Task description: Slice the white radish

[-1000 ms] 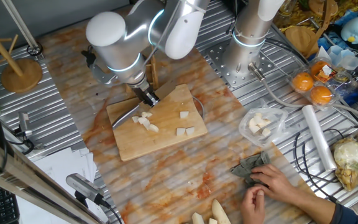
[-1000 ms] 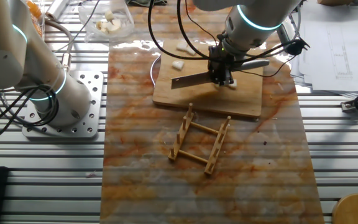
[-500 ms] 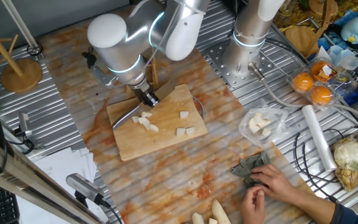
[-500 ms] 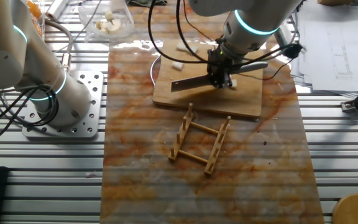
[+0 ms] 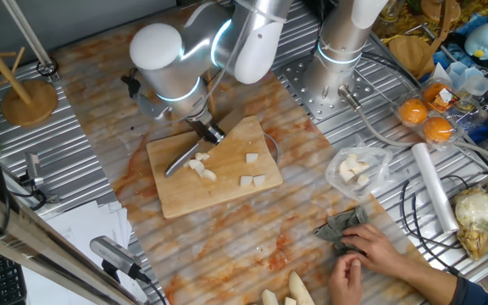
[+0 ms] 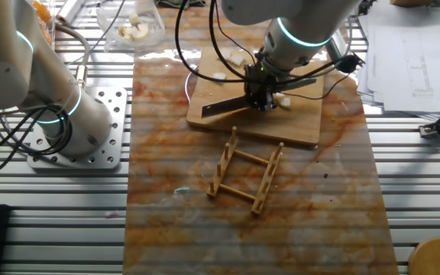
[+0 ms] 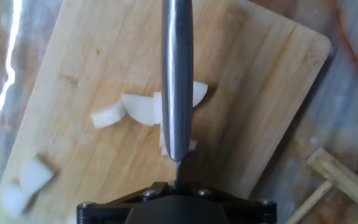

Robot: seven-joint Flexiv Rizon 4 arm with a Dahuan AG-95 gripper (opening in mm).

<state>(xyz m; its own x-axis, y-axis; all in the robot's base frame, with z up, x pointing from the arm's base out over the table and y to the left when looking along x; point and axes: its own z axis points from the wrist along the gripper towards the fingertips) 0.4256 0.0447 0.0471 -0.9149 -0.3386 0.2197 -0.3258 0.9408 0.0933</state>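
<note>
Several small pale white radish chunks (image 5: 200,166) lie on the wooden cutting board (image 5: 185,199); three more lie at its right (image 5: 252,179). My gripper (image 5: 213,133) is shut on a knife (image 5: 180,158) whose handle slants down-left over the cluster of chunks. In the hand view the knife (image 7: 177,81) runs straight up from my gripper (image 7: 176,183) and crosses a radish chunk (image 7: 142,109); other chunks (image 7: 30,177) lie lower left. In the other fixed view my gripper (image 6: 260,95) holds the knife (image 6: 224,108) over the board (image 6: 258,130).
A wooden rack (image 6: 247,179) lies beside the board. Bagged pale chunks (image 5: 354,168), a white roll (image 5: 435,186) and oranges (image 5: 426,119) sit at the right. A person's hand (image 5: 371,254) holds a dark object near thick pale roots (image 5: 286,292). A second arm's base (image 5: 337,76) stands behind.
My gripper and the knife have shifted a little along the board, and the handle now stands over the cluster of chunks. The chunks and the person's hand have not moved.
</note>
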